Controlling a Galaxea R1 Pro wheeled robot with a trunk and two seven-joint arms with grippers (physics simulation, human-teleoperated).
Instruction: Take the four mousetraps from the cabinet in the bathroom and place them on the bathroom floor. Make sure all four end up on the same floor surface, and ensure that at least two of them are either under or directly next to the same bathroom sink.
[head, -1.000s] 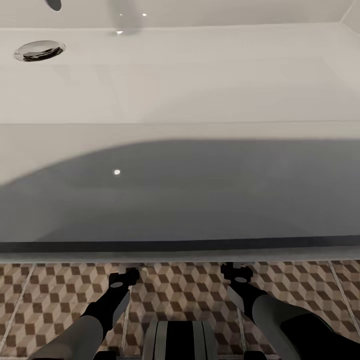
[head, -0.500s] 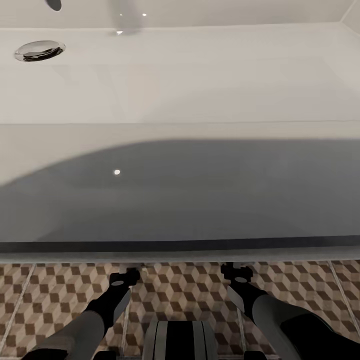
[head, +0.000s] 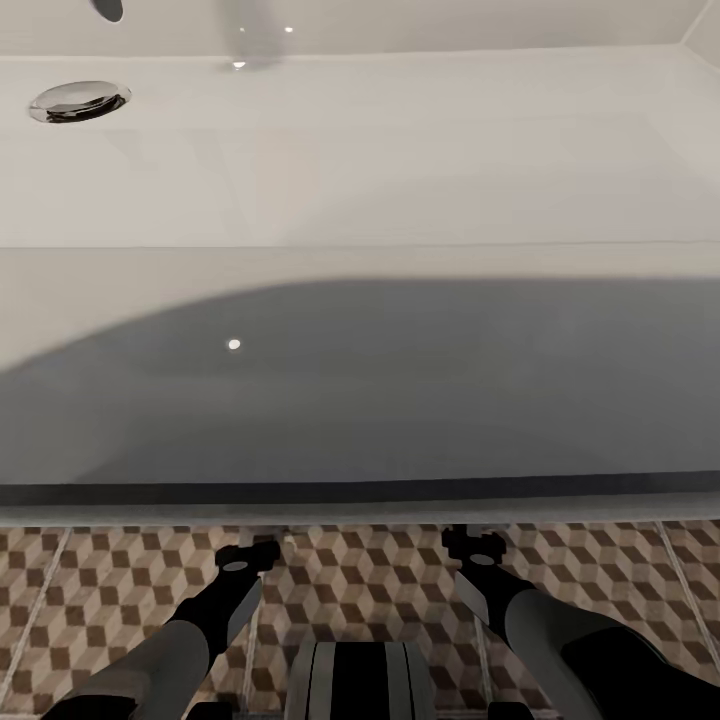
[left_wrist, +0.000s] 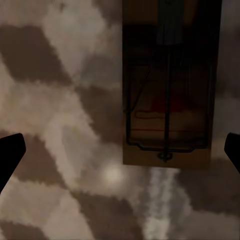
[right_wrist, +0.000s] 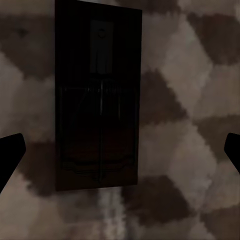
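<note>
Both tools stand wide open and empty. One mousetrap (left_wrist: 167, 85) lies flat on the bathroom floor (left_wrist: 60, 125) below my left tool (left_wrist: 120, 152); another mousetrap (right_wrist: 97, 100) lies below my right tool (right_wrist: 120, 152), under the bathroom sink (head: 360, 380). I judge a straight withdrawal safest, without brushing either.

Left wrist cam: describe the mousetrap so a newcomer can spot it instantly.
Start at the cube-patterned bathroom floor. A flat brown wooden mousetrap lies on the tiles, between the left gripper's spread dark fingertips. Its dark wire frame and small red mark set it apart from the tiles.
</note>
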